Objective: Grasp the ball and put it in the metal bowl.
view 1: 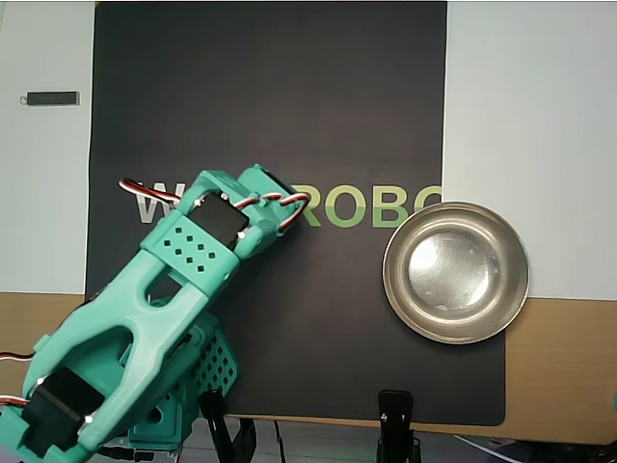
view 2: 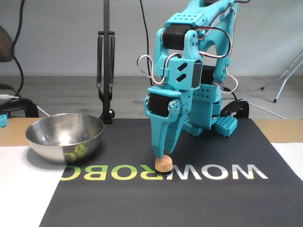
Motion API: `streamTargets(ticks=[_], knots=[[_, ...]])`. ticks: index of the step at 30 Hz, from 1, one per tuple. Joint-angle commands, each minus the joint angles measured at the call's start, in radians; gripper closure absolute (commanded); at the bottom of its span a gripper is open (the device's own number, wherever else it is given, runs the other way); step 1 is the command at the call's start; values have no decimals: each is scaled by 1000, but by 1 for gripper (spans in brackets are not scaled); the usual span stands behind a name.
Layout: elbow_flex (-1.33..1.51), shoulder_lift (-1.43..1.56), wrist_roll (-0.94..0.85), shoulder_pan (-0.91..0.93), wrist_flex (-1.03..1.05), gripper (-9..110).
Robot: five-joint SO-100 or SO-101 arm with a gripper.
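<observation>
- On the black mat (view 2: 227, 198), near its middle in the fixed view, the ball (view 2: 164, 164) is sitting on the printed lettering (view 2: 222, 172), resting on a small dark base.
- Directly above the ball, the teal gripper (view 2: 161, 158) is pointing straight down, its tips touching or nearly touching the ball's top.
- Its fingers are looking nearly together at the tips and are not closing around the ball; how wide the gap is cannot be judged from this angle.
- To grasp well, the jaws probably need to be spreading wider than the ball, then lowering until the tips are straddling its widest part before closing, since pinching the top would likely be squirting it away.
- Farther back, at the mat's left edge in the fixed view, the metal bowl (view 2: 65, 136) is sitting empty, well apart from the ball.
- From overhead, the arm (view 1: 154, 309) is hiding the ball, and the bowl is overlapping the mat's right edge.
</observation>
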Motion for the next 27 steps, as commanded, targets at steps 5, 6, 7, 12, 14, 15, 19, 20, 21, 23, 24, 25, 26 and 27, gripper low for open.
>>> streamTargets(ticks=[5, 6, 7, 12, 14, 15, 19, 20, 21, 23, 24, 25, 26, 27], knots=[[-18, 23, -3, 2, -3, 66], [-18, 23, -3, 2, -5, 66], [-20, 23, -3, 3, -5, 66], [-21, 23, -3, 5, -6, 65], [-25, 23, -3, 5, -6, 65], [-31, 23, -3, 5, -6, 65], [-49, 23, -3, 5, -3, 65], [-49, 23, -3, 5, -3, 65], [-49, 23, -3, 5, -3, 65], [-49, 23, -3, 3, -5, 65], [-54, 23, -3, 2, -3, 65], [-58, 23, -3, 2, -2, 65], [-60, 23, -3, 3, 0, 65], [-63, 23, -3, 3, 3, 65]])
